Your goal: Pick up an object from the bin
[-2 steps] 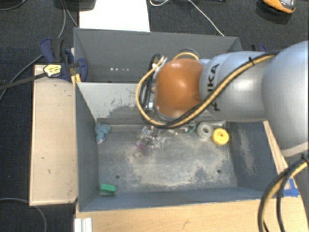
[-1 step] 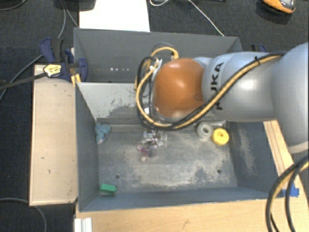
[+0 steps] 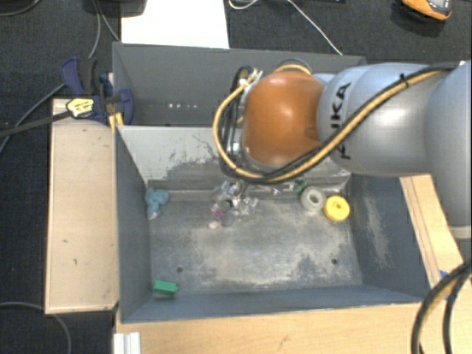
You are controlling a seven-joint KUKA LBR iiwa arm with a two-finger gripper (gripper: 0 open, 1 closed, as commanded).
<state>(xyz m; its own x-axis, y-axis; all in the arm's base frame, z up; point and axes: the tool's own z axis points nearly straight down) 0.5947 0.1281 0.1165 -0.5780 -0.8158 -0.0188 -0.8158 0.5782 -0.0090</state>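
Bin count: one yellow disc, one pale ring, one green block, one blue-grey lump. One small purplish bit at bin centre, kind unclear.

The grey metal bin has a few things scattered on its scuffed floor. The arm reaches in from the right, its orange cover and looped black and yellow cable over the far middle of the bin. Below the cover, the end effector sits low over a small pale and purplish clump. To its right a whitish ring lies just beside a yellow round piece. A teal lump lies by the left wall and a green block in the near left corner
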